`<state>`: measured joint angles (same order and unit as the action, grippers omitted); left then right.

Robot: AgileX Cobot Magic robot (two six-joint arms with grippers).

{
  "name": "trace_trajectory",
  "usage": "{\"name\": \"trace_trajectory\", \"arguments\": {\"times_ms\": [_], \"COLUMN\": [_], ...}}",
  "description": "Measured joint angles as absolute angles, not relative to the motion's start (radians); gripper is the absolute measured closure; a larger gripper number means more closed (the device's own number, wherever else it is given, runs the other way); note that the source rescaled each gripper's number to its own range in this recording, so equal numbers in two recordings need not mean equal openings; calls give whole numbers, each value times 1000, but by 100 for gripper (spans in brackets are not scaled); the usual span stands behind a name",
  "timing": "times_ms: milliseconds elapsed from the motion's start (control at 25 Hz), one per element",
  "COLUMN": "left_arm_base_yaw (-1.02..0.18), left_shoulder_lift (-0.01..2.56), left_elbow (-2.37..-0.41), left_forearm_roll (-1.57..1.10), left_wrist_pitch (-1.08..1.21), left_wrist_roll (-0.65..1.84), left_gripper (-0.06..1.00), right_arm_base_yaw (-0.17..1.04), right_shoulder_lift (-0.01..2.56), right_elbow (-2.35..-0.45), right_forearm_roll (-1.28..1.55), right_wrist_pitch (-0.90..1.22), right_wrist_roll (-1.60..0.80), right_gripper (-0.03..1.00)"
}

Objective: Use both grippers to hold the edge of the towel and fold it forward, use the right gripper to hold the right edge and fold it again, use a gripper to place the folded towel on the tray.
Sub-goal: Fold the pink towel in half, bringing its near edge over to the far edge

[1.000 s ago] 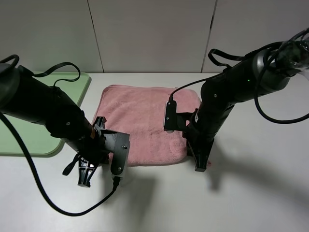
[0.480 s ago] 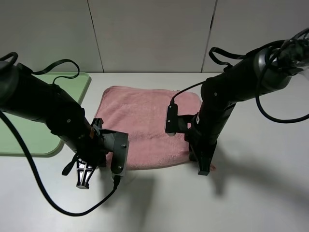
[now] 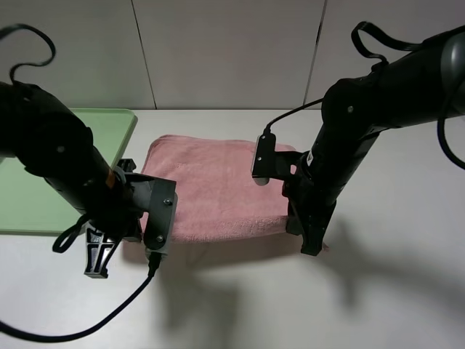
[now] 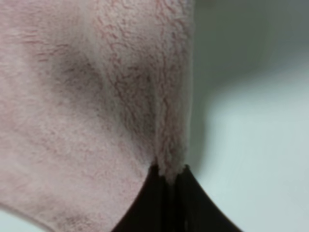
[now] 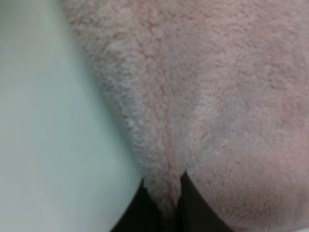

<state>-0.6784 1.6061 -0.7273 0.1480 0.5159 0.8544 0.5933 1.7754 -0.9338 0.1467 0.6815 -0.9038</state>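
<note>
The pink towel (image 3: 218,182) lies in the middle of the white table, its near edge lifted off the surface with a shadow beneath it. My left gripper (image 3: 93,266) is at the towel's near left corner. In the left wrist view it (image 4: 169,176) is shut on a pinch of the towel (image 4: 96,96). My right gripper (image 3: 311,246) is at the near right corner. The right wrist view shows it (image 5: 164,193) shut on the towel (image 5: 217,96) too. The light-green tray (image 3: 22,196) lies at the left, partly behind my left arm.
White table (image 3: 392,291) all around, with a grey panelled wall (image 3: 225,51) behind it. Black cables hang from both arms. A grey camera plate (image 3: 160,218) on the left wrist hides the towel's near left corner.
Both grippers have risen and carried the towel's near edge up with them. The near edge now hangs above the table and the towel looks shorter front to back.
</note>
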Motion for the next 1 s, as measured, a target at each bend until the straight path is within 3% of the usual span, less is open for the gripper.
{"name": "trace_trajectory", "arguments": {"times_ms": [1000], "left_arm_base_yaw": [-684], "left_shoulder_lift": [1248], "left_elbow": [-727], "left_forearm_roll": [0], "left_wrist_pitch": [865], "left_wrist_roll": [854], "left_gripper": [94], "right_arm_base_yaw": [602], "right_shoulder_lift": [1522], "right_elbow": [-934], "right_forearm_roll": [307], "right_wrist_pitch": [1003], "right_wrist_roll": [-842], "right_gripper": [97]}}
